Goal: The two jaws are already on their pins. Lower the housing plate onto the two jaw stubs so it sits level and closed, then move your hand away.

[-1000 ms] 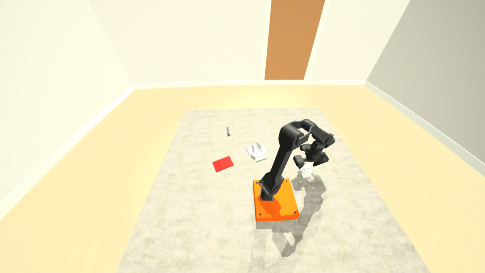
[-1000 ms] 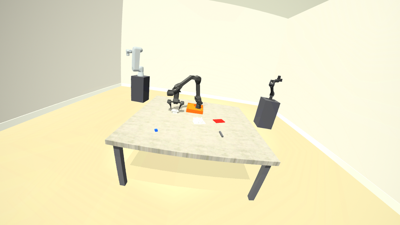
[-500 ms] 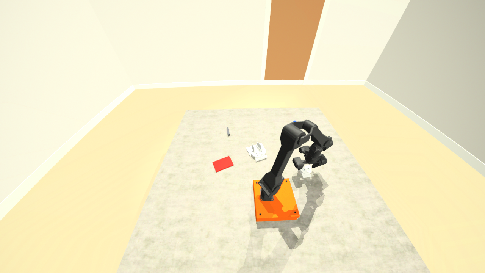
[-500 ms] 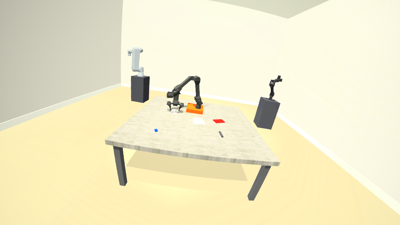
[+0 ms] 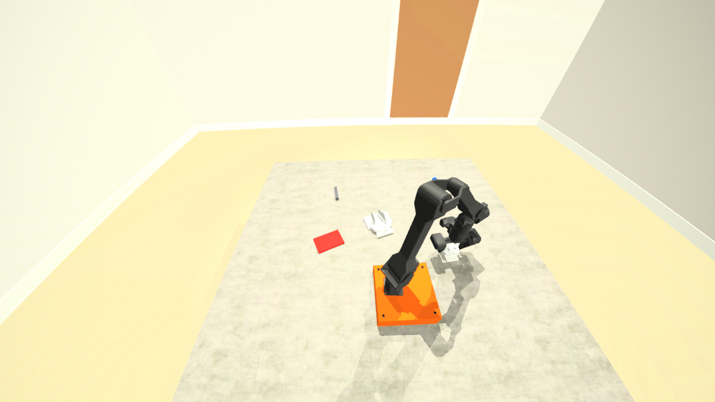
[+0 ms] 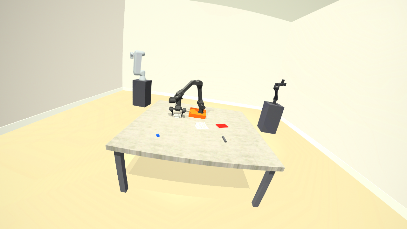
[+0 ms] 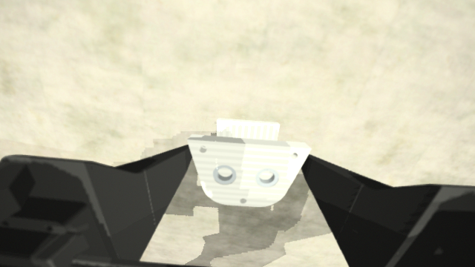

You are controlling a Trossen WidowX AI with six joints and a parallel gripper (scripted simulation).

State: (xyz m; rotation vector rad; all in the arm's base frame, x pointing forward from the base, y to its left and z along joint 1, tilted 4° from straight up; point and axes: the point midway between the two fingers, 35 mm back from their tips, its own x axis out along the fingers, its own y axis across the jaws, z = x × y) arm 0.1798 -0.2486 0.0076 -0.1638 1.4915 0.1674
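The plate is by the arm's orange base, off the white fixture, seemingly raised on a pale block. It lies directly below the gripper, in the span between its fingertips. In the wrist view, the wide straight edge is up, near the fingertip line, and the rounded edge points down. The long axis runs from fingertip to fingertip, the two large holes side by side along it. Its corners reach the tips in that view; whether they touch, I cannot tell. The gripper is spread wide, gripping nothing. The only working arm is already over the plate.

Outward, the fixture with its two upright jaws stands well apart, left of the plate in the top view. The next move probably calls for a slight descent with both fingers outside the corners, then closing along the long axis; a skewed squeeze could twist the plate.
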